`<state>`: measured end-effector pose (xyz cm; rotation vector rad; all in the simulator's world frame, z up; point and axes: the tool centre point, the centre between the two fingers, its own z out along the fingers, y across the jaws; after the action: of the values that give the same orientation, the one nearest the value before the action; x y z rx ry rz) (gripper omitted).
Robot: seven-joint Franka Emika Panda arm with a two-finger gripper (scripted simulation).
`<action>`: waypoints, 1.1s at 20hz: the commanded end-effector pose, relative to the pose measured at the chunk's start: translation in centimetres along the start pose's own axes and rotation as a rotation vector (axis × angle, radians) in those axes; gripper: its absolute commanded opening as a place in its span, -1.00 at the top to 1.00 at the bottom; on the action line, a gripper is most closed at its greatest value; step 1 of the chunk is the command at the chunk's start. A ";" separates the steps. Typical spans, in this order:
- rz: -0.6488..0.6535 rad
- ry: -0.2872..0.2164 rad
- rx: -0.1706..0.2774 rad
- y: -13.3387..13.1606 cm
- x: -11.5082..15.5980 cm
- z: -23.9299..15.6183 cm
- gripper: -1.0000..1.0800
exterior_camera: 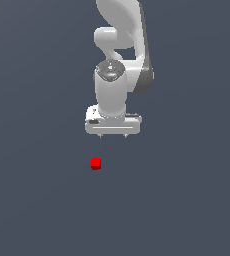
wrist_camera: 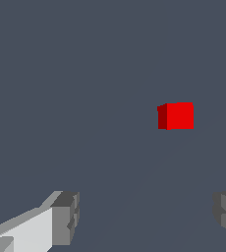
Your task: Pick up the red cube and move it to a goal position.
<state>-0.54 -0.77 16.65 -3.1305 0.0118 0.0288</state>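
Observation:
The red cube [exterior_camera: 96, 163] is a tiny bright red block lying on the dark grey floor, alone. The white arm hangs over the floor with its gripper [exterior_camera: 113, 135] pointing down; the cube lies below the white gripper bar and a little toward the exterior view's left of it. In the wrist view the red cube [wrist_camera: 176, 115] lies ahead of the gripper [wrist_camera: 147, 216], apart from both grey fingertips [wrist_camera: 66, 216], which stand wide apart with nothing between them. The gripper is open.
A plain dark grey floor [exterior_camera: 37, 200] spreads around the cube. The arm's white links and grey joint [exterior_camera: 122, 65] rise behind the gripper. No goal marker shows.

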 end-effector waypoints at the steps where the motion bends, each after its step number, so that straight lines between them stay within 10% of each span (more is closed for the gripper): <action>1: 0.000 0.000 0.000 0.0 0.0 0.0 -0.92; 22: -0.029 0.012 -0.008 5.7 3.9 10.1 -0.92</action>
<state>2.74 -5.81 7.56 -3.1378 -0.0280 0.0126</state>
